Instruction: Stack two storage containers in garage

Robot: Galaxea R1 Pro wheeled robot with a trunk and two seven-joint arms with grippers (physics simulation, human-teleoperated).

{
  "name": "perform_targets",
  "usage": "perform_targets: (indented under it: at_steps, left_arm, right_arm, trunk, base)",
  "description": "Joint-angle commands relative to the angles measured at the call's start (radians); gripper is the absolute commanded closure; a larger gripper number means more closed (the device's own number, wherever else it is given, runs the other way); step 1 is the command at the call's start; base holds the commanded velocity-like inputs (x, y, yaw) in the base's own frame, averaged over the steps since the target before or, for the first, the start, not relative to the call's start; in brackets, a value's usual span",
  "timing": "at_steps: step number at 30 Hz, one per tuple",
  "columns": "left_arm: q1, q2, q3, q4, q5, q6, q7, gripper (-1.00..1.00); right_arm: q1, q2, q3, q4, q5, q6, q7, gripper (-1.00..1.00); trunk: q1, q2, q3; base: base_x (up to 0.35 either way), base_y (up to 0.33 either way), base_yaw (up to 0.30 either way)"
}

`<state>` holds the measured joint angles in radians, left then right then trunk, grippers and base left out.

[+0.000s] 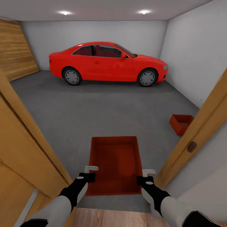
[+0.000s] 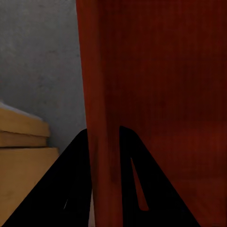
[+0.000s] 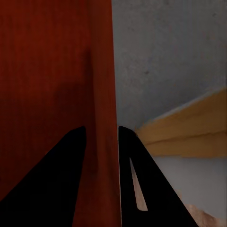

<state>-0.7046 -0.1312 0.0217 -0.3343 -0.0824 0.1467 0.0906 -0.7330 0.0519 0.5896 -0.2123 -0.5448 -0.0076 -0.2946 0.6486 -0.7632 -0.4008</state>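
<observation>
I hold one orange-red storage container (image 1: 115, 164) in front of me above the threshold, at the doorway into the garage. My left gripper (image 1: 90, 175) is shut on its left wall (image 2: 101, 118), and my right gripper (image 1: 143, 178) is shut on its right wall (image 3: 101, 118). Each wrist view shows the thin wall clamped between two black fingers. The other storage container (image 1: 181, 123) rests on the dark grey garage floor (image 1: 104, 107), to the right, partly hidden by the door frame.
A honey-wood door (image 1: 22, 145) stands open at my left and a wooden door frame (image 1: 195, 132) rises at my right. A red car (image 1: 107, 63) is parked at the far wall. Wood planks (image 1: 110, 219) lie under my arms.
</observation>
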Motion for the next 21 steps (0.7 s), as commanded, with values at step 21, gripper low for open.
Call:
perform_targets:
  at_steps: [21]
  left_arm:
    - [0.001, -0.002, -0.029, 0.015, 0.009, 0.008, 0.006, 1.0]
  right_arm:
    - [-0.002, 0.0, -0.002, -0.001, 0.011, -0.003, -0.012, 1.0]
  trunk:
    - [0.001, -0.001, -0.001]
  base:
    - [0.324, 0.0, 0.0]
